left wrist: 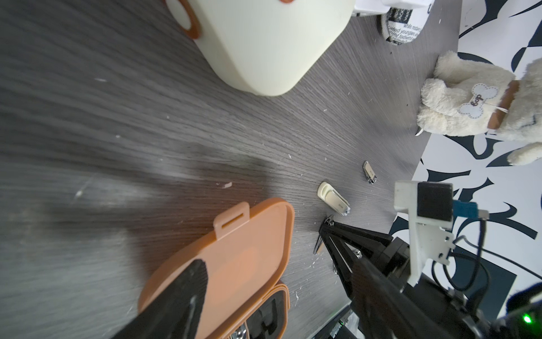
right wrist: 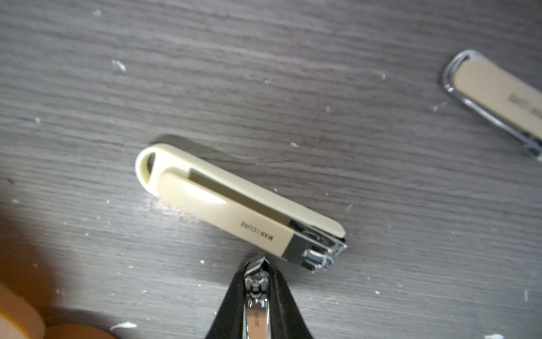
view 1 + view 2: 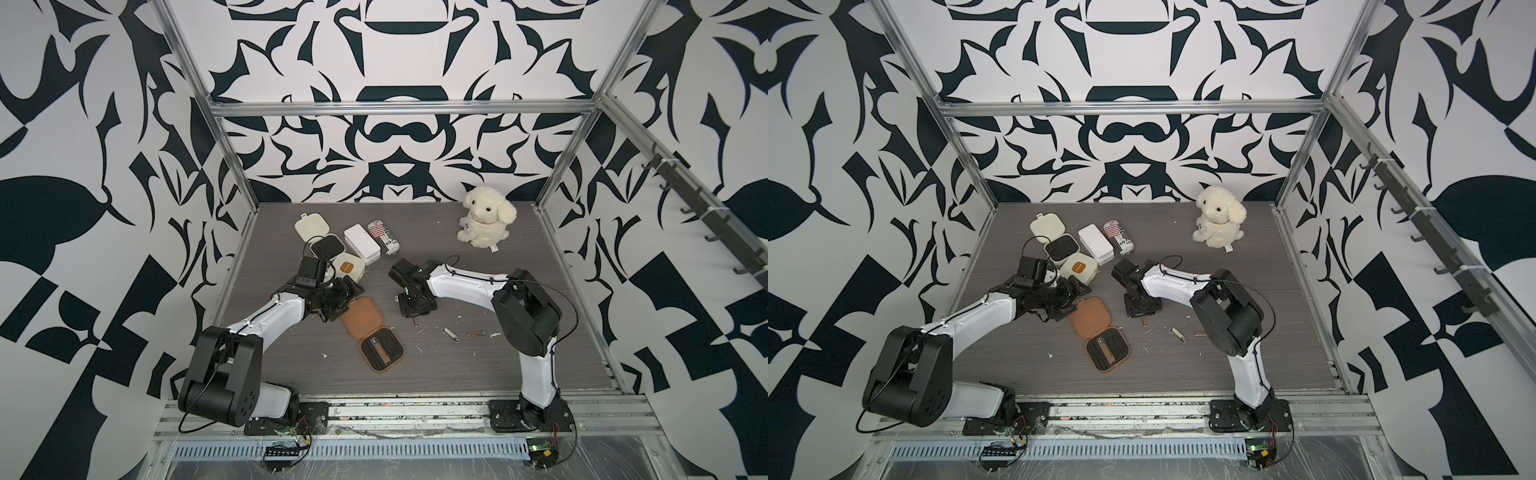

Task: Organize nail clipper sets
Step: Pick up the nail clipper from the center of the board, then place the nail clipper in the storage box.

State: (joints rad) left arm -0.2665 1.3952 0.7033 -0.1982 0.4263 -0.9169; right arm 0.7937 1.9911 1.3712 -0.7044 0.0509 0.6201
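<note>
Centrally, open tan case (image 3: pixel 372 332) with one tool (image 3: pixel 379 348) slotted in its tray; far left, open cream case (image 3: pixel 320 239) beside closed cream case (image 3: pixel 348 268). Right hand (image 2: pixel 257 270) clenched on metal clipper (image 2: pixel 256 305) just beside cream clipper (image 2: pixel 234 205); left hand (image 3: pixel 343 301) released by tan lid (image 1: pixel 240 258). Bare surface (image 3: pixel 519 361) toward right edge.

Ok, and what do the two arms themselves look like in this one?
Both arms match: the left arm and right arm have glossy white links between bulky black joint housings, with a thin black cable looping along each. The fingers are black, flat and tapering to points. A white bracket sits at the right wrist. No markings are legible.
</note>
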